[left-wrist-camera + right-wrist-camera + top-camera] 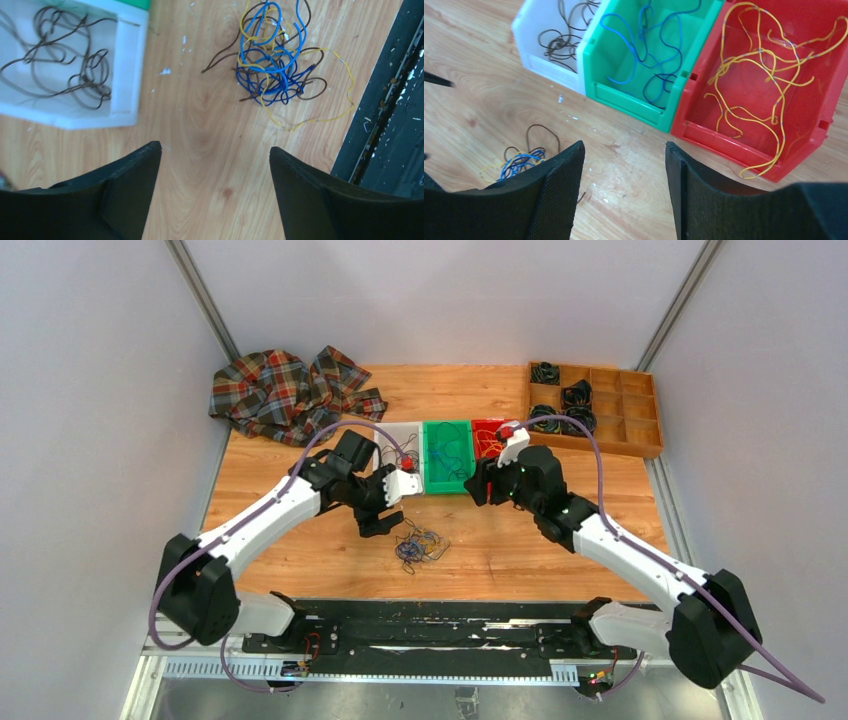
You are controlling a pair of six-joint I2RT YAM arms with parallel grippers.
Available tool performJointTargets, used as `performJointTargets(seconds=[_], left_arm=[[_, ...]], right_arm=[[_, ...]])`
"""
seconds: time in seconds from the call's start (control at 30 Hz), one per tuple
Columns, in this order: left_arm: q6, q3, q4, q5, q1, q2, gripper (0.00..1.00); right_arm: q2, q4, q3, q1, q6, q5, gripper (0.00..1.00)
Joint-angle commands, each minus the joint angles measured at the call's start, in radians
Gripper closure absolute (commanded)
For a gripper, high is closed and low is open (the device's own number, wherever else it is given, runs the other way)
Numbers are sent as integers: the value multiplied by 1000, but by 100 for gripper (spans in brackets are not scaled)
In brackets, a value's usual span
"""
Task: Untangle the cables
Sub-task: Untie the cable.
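Observation:
The tangled cables (418,545) lie as a small bundle of blue, yellow and dark brown wires on the wooden table, in front of the bins. The left wrist view shows the bundle (277,62) ahead and to the right of my left gripper (215,150). That gripper is open, with only bare wood between its fingers. From above, the left gripper (385,520) hovers just left of the bundle. My right gripper (625,147) is open and empty too, near the red bin's front, with the bundle (521,162) partly hidden behind its left finger.
Three bins stand in a row: white (549,67) with dark wires, green (624,100) with blue wires, red (724,137) with yellow wires. A plaid cloth (290,390) lies at the back left. A wooden tray (640,430) with coiled black cords is at the back right. A black rail (430,630) edges the near side.

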Motion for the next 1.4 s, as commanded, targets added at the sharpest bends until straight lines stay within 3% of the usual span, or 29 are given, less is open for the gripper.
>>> performJointTargets(seconds=[0.0, 0.2, 0.4, 0.7, 0.8, 0.93, 1.1, 1.27, 1.37], left_arm=[[96, -5, 93, 99, 6, 103, 22], [154, -34, 189, 147, 5, 207, 26], [216, -26, 166, 229, 4, 259, 33], [273, 15, 114, 188, -13, 318, 38], [252, 20, 128, 141, -25, 341, 50], [195, 41, 143, 76, -38, 346, 76], [158, 72, 106, 31, -39, 244, 92], [107, 167, -22, 27, -39, 149, 96], [65, 247, -106, 25, -39, 112, 96]], right_arm=[[-77, -10, -45, 46, 2, 80, 43], [-164, 3, -84, 61, 11, 116, 47], [-202, -9, -91, 60, 25, 131, 47], [-212, -20, -75, 61, 33, 119, 51], [-224, -25, -79, 61, 38, 123, 54], [-244, -16, -97, 60, 48, 122, 59], [-251, -9, -100, 61, 51, 101, 64], [-260, 19, -107, 64, 58, 80, 66], [-274, 68, -119, 69, 63, 45, 52]])
